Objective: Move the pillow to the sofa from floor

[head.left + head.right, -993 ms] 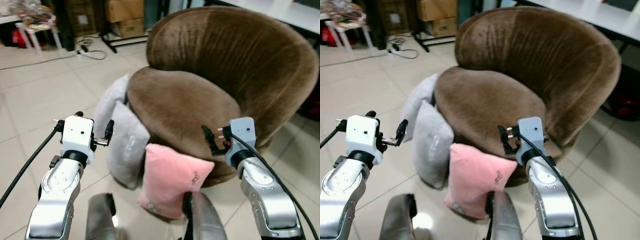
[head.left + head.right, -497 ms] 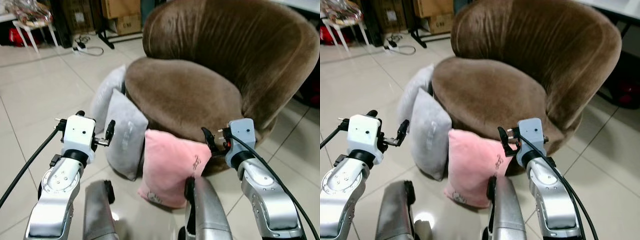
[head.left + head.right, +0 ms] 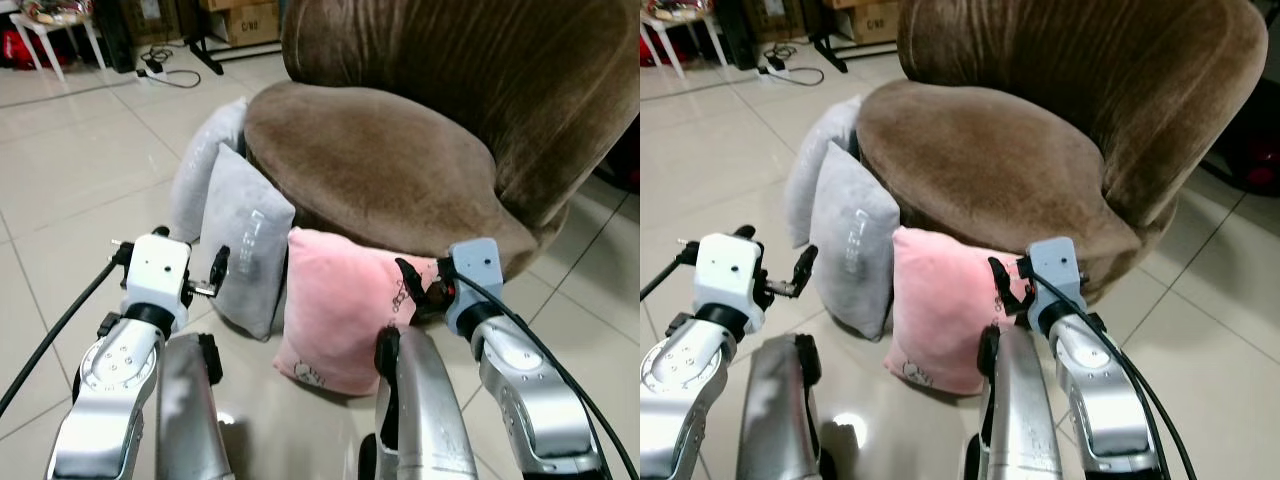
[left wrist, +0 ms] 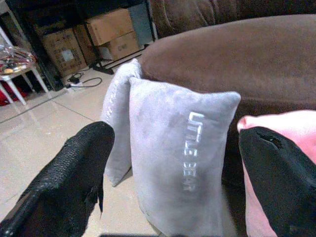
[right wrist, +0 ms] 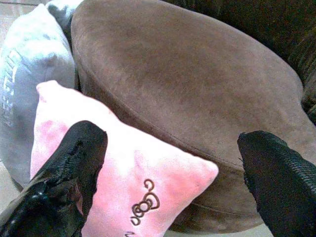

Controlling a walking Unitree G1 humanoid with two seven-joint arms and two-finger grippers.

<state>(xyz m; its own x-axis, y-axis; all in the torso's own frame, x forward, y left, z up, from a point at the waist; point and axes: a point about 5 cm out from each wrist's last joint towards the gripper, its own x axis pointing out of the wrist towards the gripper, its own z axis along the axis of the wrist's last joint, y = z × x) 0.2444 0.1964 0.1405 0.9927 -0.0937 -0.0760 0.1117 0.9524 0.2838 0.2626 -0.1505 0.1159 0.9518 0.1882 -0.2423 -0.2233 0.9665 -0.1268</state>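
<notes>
Both hands gape empty, right hand [image 3: 412, 287] by the pink pillow [image 3: 340, 310], left hand [image 3: 205, 275] risking snagging the grey pillow [image 3: 245, 240].

A pink pillow [image 3: 945, 310] leans on the brown sofa [image 3: 1040, 150], right hand [image 3: 1002, 290] apparently touching its corner.

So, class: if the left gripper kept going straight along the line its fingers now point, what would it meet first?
Most likely the grey pillow lettered LITTLE BEAR, which sits straight ahead between the open fingers of the left gripper. Depth is uncertain.
</notes>
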